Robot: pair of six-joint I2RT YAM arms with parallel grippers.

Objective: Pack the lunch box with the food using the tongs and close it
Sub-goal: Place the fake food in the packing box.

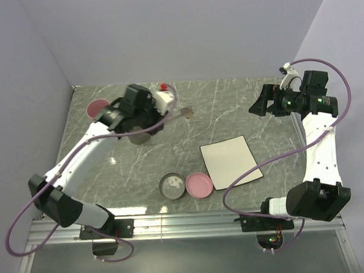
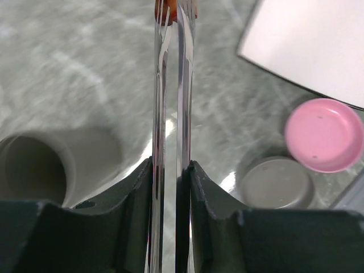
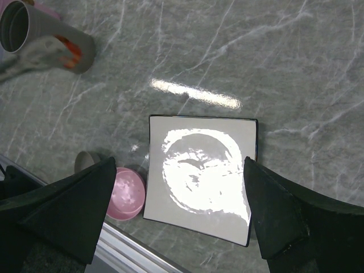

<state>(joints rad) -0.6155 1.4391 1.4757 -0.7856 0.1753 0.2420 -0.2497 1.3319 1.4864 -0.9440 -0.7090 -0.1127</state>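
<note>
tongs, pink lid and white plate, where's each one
tongs (image 2: 183, 102), left wrist view, on the right-hand metal arm
pink lid (image 2: 323, 135), left wrist view, on its middle
white plate (image 3: 199, 176), right wrist view, on its glossy centre

We see only a sliver of the orange-brown piece (image 2: 165, 10) at the far tips of the tongs (image 2: 183, 102); the left wrist picture's top edge cuts off the rest. That edge also crops the white plate (image 2: 318, 40) on the right. From above, the left arm (image 1: 132, 108) hides most of the grey container (image 1: 140, 138). In the right wrist view the tongs are a blur.
</note>
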